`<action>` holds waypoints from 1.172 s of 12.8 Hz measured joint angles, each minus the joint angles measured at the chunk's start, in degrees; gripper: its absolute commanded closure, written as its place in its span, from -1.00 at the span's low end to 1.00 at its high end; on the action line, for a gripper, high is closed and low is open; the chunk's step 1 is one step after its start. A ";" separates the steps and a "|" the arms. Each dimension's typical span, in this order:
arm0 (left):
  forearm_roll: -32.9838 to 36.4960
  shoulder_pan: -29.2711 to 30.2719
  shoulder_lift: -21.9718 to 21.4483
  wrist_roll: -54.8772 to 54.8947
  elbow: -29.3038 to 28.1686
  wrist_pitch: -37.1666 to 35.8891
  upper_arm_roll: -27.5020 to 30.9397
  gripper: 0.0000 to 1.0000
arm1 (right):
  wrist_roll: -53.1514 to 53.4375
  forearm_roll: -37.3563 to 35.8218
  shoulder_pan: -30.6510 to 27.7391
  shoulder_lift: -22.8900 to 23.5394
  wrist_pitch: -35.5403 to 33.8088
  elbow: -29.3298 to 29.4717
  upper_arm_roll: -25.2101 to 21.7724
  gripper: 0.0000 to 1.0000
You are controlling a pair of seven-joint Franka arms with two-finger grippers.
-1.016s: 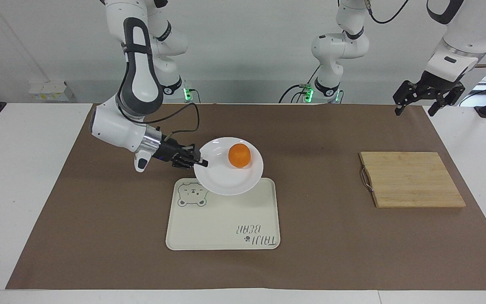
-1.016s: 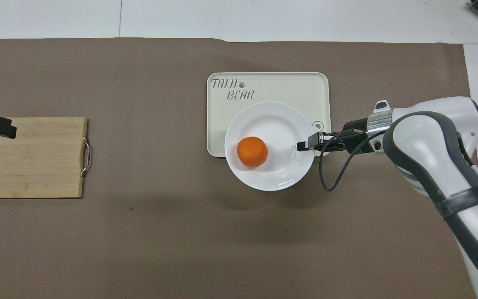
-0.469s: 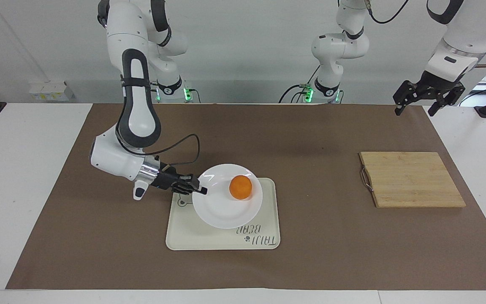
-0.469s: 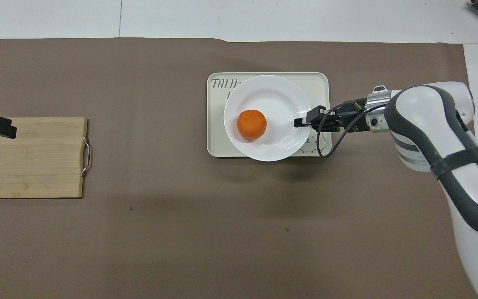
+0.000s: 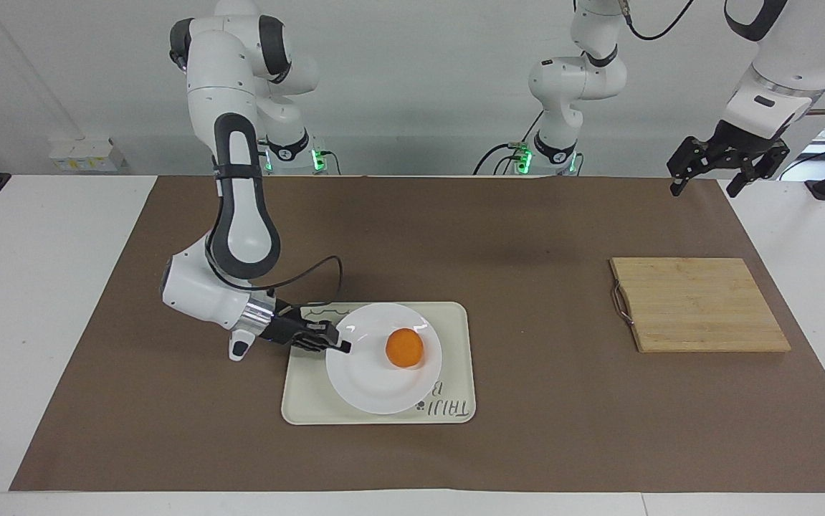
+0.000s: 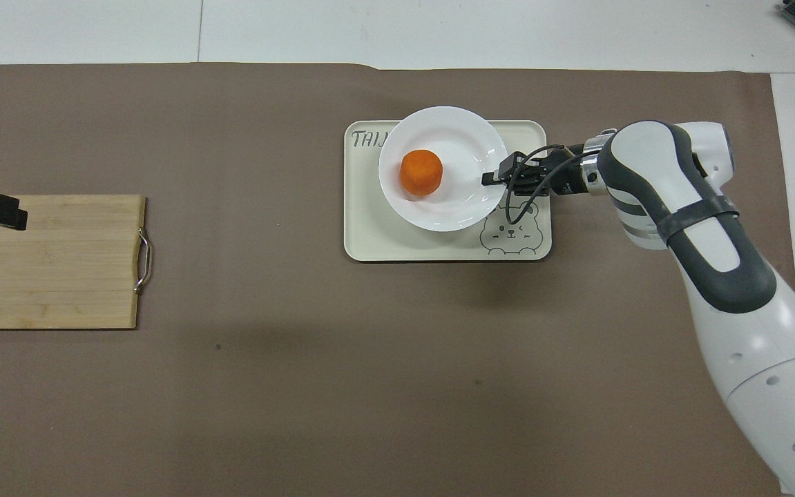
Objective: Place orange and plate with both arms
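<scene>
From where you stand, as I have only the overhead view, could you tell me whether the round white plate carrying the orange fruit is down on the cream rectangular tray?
Observer: In the facing view the plate sits very low over the tray, roughly level; I cannot tell whether it touches.
Operator: Thanks. Is the right gripper holding it?
Observer: Yes, the right gripper is shut on the plate's rim, reaching in almost level from the right arm's end.
Operator: And the left gripper? I see only a black tip.
Observer: The left gripper hangs open, raised over the brown mat's edge, waiting.
</scene>
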 measured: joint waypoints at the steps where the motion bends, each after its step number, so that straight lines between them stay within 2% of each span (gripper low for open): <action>1: 0.00 0.00 0.00 0.00 0.00 0.00 0.00 -1.00 | 0.00 -0.01 0.45 0.06 0.49 0.00 0.02 1.00; 10: 0.00 0.01 0.00 0.00 0.00 0.00 0.00 -1.00 | -0.46 -4.51 0.98 1.00 0.73 -1.26 -0.09 1.00; 14: 0.00 0.01 0.00 0.00 0.00 0.00 0.00 -1.00 | -0.46 -6.63 0.17 0.99 -2.36 -1.57 -0.19 1.00; 15: 0.00 0.01 0.00 0.00 0.00 0.00 0.00 -1.00 | -0.46 -6.97 -0.01 0.99 -2.62 -1.57 -0.19 0.45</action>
